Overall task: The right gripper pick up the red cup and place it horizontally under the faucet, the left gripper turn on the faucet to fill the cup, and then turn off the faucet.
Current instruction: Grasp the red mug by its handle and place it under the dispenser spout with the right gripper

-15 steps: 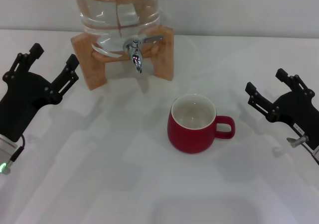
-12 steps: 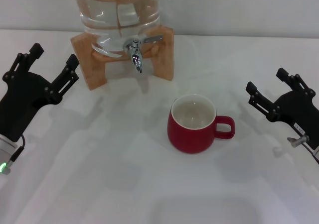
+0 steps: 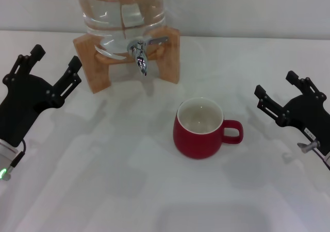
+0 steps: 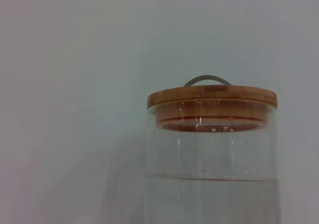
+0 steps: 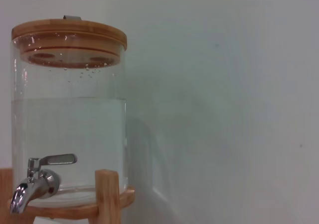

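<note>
Red cup upright on the table, faucet on the water jar behind it

The red cup (image 3: 200, 129), a squat glossy mug with a cream inside, stands upright and looks empty, its loop handle pointing to 3 o'clock. The faucet (image 3: 139, 54), small and chrome, sits at about 11 o'clock from the cup, well apart from it, spout down, its flat lever (image 5: 57, 159) lying level out to one side.
</note>
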You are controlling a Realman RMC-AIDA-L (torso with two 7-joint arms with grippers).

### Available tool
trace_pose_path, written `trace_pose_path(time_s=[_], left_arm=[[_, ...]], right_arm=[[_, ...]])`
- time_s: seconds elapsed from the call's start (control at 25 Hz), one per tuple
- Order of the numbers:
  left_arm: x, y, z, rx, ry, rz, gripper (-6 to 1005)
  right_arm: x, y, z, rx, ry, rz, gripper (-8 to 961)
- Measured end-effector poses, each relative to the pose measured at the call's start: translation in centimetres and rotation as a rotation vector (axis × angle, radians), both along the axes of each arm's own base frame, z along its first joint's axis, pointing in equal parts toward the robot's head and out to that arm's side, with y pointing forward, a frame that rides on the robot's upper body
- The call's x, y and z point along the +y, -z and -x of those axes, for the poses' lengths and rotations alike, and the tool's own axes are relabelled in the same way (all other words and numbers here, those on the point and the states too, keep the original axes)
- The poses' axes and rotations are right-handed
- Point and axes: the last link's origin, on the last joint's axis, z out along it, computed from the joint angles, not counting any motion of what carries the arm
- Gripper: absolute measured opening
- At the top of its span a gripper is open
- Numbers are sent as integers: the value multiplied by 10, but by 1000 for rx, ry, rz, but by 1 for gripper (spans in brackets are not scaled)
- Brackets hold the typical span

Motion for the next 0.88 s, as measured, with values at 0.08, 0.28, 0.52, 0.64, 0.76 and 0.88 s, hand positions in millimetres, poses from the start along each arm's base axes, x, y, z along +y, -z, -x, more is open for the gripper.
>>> trace_pose_path(time_s=[0.08, 0.28, 0.52, 0.64, 0.76, 0.88], left_arm=[[0, 0, 0, 0, 0, 0, 861], [1, 0, 0, 1, -1, 1, 861], [2, 0, 0, 2, -3, 1, 861], [2, 0, 2, 4, -9, 0, 861], [3, 0, 3, 1, -16, 1, 861], [4, -1, 5, -1, -23, -2, 861]], right_arm=[[-1, 0, -1, -1, 2, 1, 860], [-5, 0, -4, 0, 8, 2, 860], [-13, 1, -8, 1, 13, 5, 859], [-19, 2, -10, 2, 7, 12, 859], [-25, 5, -10, 2, -4, 25, 859], [-30, 9, -8, -4, -22, 50, 859]])
